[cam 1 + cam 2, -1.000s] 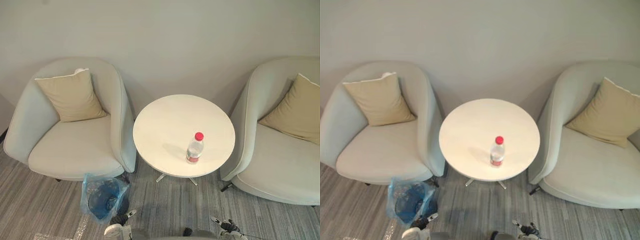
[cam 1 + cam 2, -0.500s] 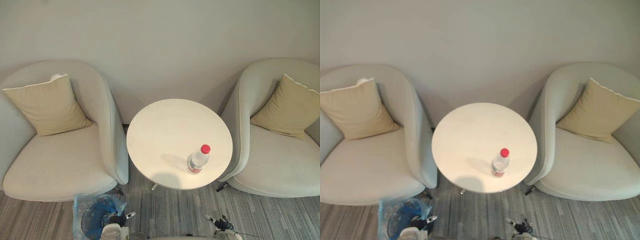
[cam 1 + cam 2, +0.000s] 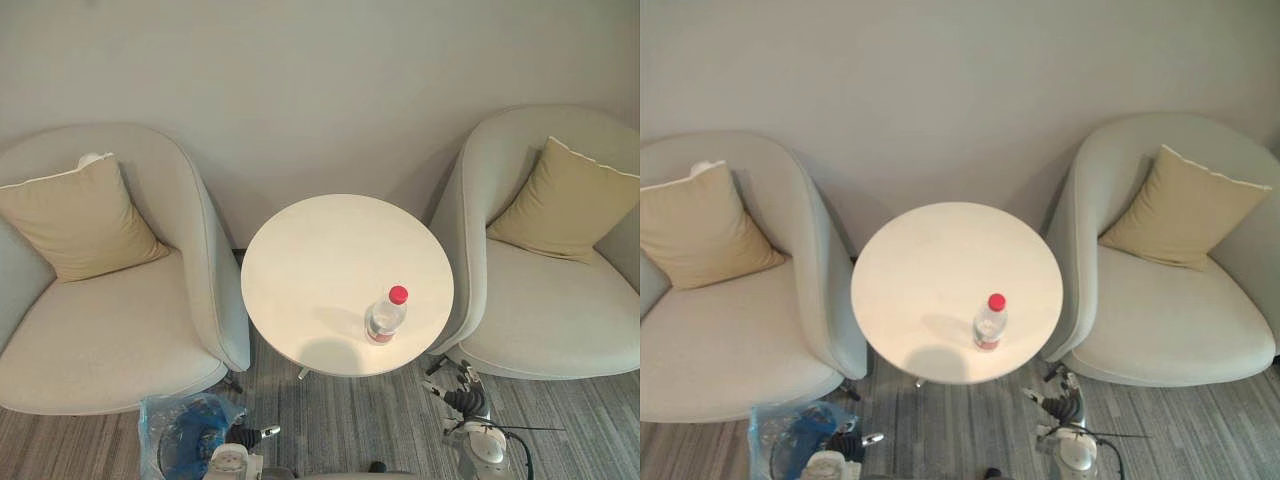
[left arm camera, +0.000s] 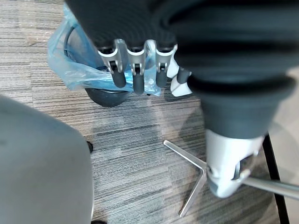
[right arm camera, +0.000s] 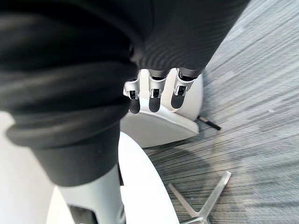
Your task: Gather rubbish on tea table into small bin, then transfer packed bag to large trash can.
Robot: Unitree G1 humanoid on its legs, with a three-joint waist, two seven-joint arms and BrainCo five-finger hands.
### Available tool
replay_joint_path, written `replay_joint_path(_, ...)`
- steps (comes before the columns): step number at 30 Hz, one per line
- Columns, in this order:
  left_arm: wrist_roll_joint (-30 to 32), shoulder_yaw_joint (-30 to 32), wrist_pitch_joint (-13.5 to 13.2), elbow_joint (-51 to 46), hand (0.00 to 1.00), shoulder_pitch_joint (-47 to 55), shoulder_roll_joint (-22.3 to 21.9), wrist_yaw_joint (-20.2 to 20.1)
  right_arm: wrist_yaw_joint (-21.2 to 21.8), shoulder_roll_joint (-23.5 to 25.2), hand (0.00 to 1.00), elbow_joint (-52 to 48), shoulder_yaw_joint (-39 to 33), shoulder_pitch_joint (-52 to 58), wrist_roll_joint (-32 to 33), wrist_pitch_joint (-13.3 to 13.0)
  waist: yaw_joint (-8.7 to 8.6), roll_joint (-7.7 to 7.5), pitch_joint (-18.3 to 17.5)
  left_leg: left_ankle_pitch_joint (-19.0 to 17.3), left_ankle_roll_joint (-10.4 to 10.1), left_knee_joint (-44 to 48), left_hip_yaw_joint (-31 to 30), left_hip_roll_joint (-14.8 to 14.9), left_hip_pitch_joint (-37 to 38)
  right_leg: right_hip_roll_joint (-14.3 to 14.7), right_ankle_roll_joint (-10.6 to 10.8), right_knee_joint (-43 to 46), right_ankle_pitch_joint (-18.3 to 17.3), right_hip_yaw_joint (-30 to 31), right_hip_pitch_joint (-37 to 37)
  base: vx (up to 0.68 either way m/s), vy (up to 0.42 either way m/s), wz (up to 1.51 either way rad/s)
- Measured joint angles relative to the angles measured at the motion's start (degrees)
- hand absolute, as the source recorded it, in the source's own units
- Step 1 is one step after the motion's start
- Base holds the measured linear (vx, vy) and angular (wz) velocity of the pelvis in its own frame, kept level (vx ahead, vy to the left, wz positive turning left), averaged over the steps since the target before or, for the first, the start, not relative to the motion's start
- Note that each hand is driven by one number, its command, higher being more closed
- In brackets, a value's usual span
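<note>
The bottle [image 3: 385, 315], clear with a red cap, stands upright on the round white tea table [image 3: 320, 250], near the edge closest to the robot, with no hand on it.

The right hand [image 5: 152, 93] is raised beside the table with its fingers straight and loosely apart, empty. Its wrist view looks past them to the pale base of the right armchair [image 3: 540, 310] and a metal foot of the table's stand.

The left hand [image 4: 134, 65] hangs down, fingers relaxed and holding nothing, just above the small bin [image 3: 185, 445]. This bin sits on the striped carpet [image 3: 350, 420] by the left armchair [image 3: 110, 330] (its liner is a crumpled blue bag [image 4: 74, 70]). What lies inside it cannot be made out.

Each armchair carries a tan cushion [image 3: 75, 215] against its back.
</note>
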Motion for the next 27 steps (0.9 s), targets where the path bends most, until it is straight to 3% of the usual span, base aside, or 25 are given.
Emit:
replay_joint_path(7, 0.61, -2.63, -0.44, -0.32, 0.0, 0.03, 0.64, -0.62, 0.36, -1.48, 0.0, -2.36, 1.81, -0.59, -4.91, -0.67, -0.09, 0.57, 0.05, 2.43, -0.1, -3.33, -2.98, -0.64, -0.26, -0.31, 0.2, -2.82, 2.6, -1.36, -0.1, -0.1, -0.011, 0.11)
replay_joint_path(20, 0.54, -3.67, -0.54, -1.66, 0.0, 0.25, 0.63, -0.52, -2.64, -4.43, 0.0, -2.28, 2.6, -7.15, -7.0, -1.08, 0.33, 1.97, 0.76, 3.94, -0.5, -4.83, -8.58, -0.97, -1.48, -0.14, 0.02, -3.86, 2.83, -4.9, 0.37, 0.0, -0.018, 0.15)
replay_joint_path(27, 0.42, -3.46, -1.37, -2.85, 0.0, 0.21, 0.56, -0.36, -4.37, -4.41, 0.0, -2.16, 2.99, -9.49, -7.07, -1.08, 1.12, 1.79, 1.96, 4.01, -0.41, -4.57, -11.47, -1.31, -2.46, -0.24, -0.09, -4.68, 2.75, -7.53, 1.28, 0.01, -0.004, 0.19)
